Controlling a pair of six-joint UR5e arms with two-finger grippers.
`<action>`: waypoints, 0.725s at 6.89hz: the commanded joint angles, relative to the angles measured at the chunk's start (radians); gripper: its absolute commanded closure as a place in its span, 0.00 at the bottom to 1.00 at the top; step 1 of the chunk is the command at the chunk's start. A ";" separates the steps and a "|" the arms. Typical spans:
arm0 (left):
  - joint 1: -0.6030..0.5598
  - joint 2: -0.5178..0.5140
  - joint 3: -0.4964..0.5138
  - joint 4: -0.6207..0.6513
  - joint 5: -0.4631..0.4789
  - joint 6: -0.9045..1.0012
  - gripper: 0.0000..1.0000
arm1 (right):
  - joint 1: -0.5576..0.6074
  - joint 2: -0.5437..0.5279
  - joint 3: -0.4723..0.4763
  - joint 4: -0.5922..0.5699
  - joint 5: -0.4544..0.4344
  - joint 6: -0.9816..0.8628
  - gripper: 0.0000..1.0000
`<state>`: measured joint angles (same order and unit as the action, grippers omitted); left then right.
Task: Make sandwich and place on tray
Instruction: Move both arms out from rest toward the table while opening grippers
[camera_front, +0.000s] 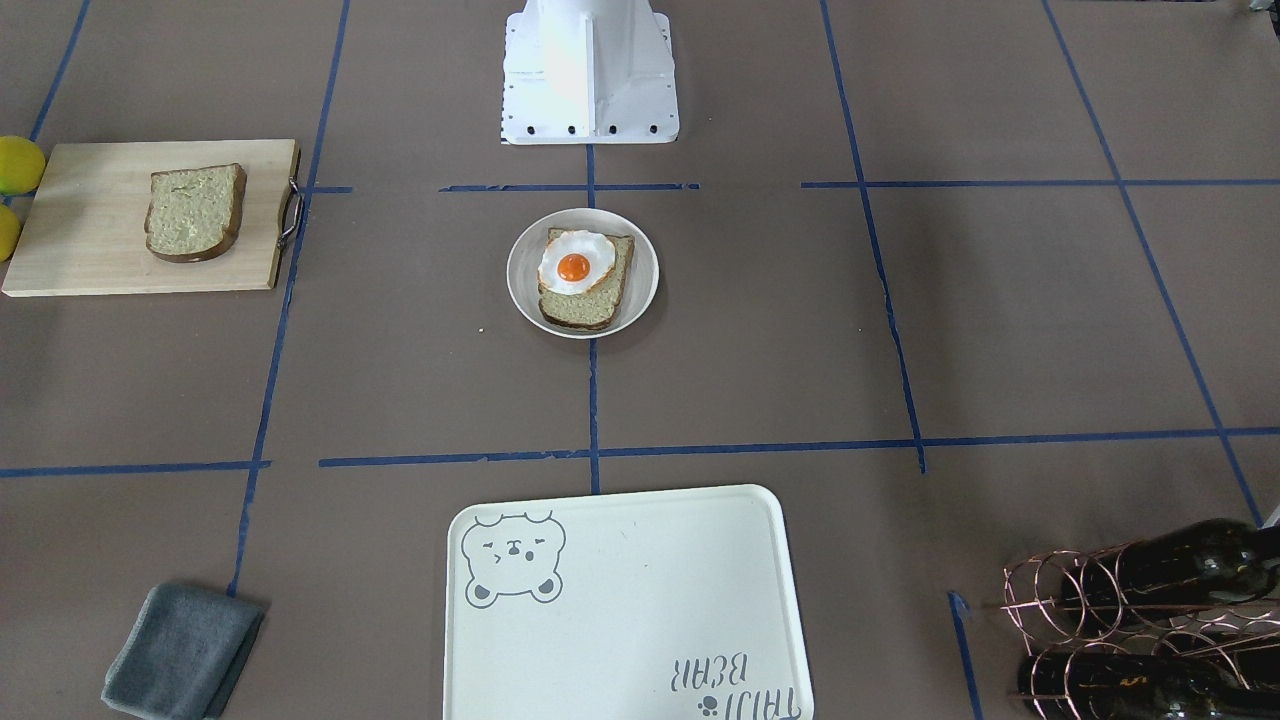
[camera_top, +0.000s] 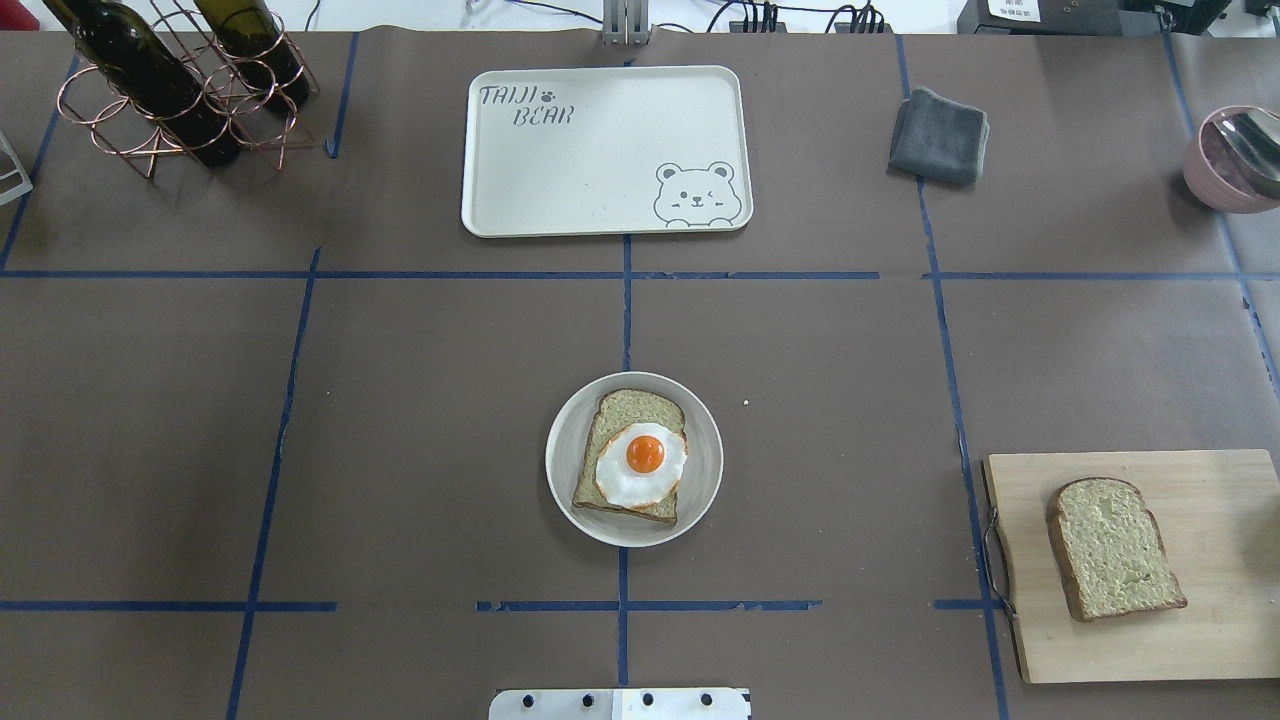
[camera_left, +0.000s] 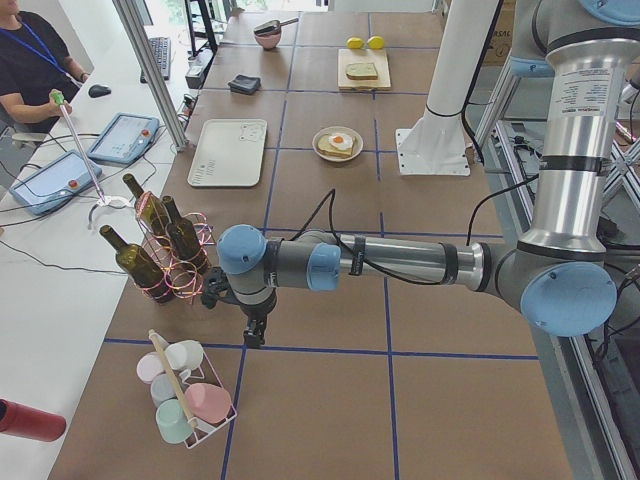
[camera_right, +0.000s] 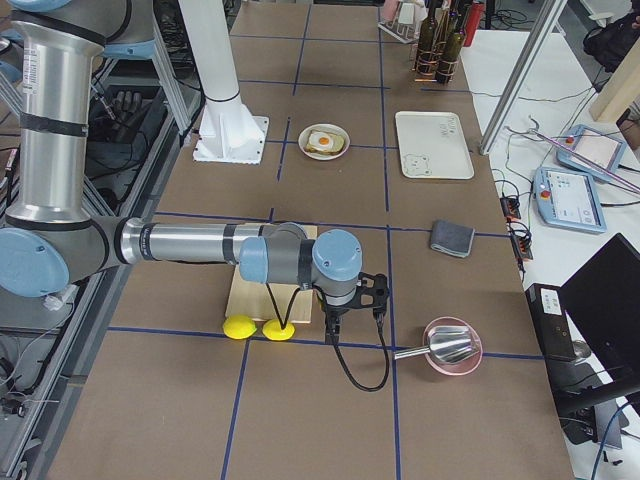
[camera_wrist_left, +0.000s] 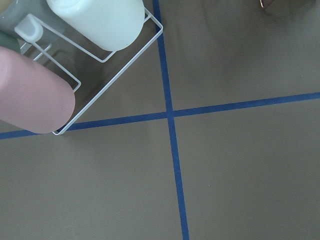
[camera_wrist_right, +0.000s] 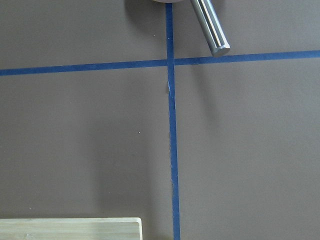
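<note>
A small round white plate (camera_top: 560, 470) at the table's middle holds one bread slice (camera_top: 625, 410) with a fried egg (camera_top: 642, 466) on top; it also shows in the front view (camera_front: 520, 275). The second bread slice (camera_top: 1113, 548) lies on the wooden cutting board (camera_top: 1200, 640) at the near right. The white bear tray (camera_top: 600, 170) lies bare at the far middle. My left gripper (camera_left: 254, 335) hangs near the wine rack, far from the plate. My right gripper (camera_right: 333, 333) hangs past the board by the lemons. Both are open.
A copper rack of wine bottles (camera_top: 170, 90) stands far left. A grey cloth (camera_top: 938, 135) and a pink bowl with a metal scoop (camera_top: 1225, 160) are far right. Lemons (camera_front: 18, 165) lie beside the board. A rack of cups (camera_left: 185, 400) sits by the left gripper.
</note>
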<state>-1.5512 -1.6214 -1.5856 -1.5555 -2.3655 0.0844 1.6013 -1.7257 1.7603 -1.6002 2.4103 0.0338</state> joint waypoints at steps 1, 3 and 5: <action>0.000 -0.002 -0.001 -0.002 0.000 0.000 0.00 | 0.002 0.012 0.001 0.003 -0.002 0.000 0.00; 0.006 -0.015 -0.045 -0.017 -0.005 -0.001 0.00 | -0.001 0.012 0.018 0.009 -0.004 0.003 0.00; 0.060 -0.018 -0.103 -0.139 -0.012 -0.056 0.00 | -0.027 0.015 0.123 -0.003 0.006 0.012 0.00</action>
<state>-1.5276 -1.6369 -1.6591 -1.6152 -2.3750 0.0710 1.5931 -1.7124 1.8275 -1.5975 2.4123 0.0426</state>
